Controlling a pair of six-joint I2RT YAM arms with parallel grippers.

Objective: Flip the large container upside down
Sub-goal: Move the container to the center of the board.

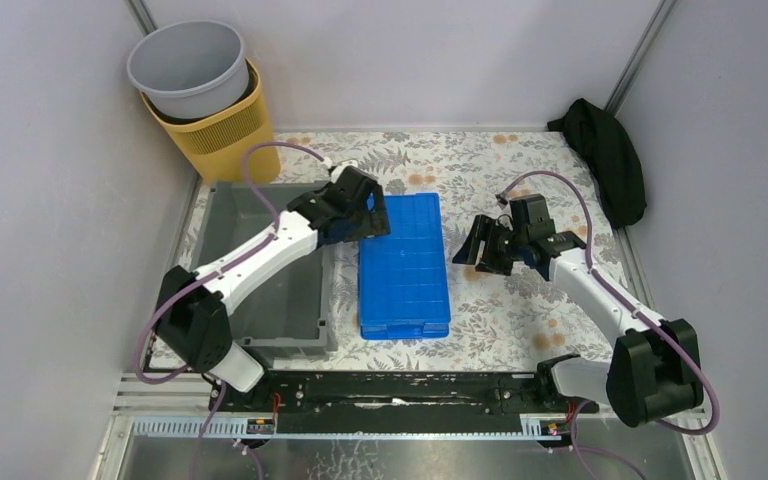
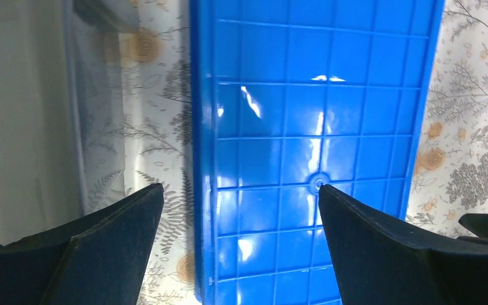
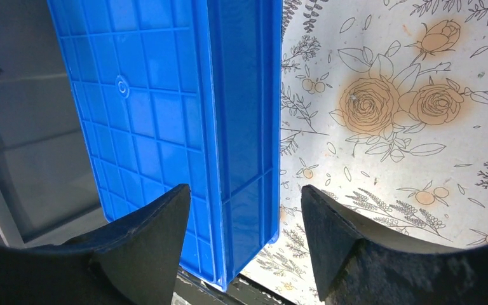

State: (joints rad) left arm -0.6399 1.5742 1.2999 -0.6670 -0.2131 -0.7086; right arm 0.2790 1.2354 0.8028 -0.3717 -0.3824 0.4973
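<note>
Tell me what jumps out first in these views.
The bright blue tray lies gridded underside up at mid-table. The left end effector hangs open over its far-left corner, the right end effector open beside its right edge. The large container sits left, opening upward.

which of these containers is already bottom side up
The blue tray: its gridded underside faces up, while the dark-grey crate and the round grey bucket both show open insides.
</note>
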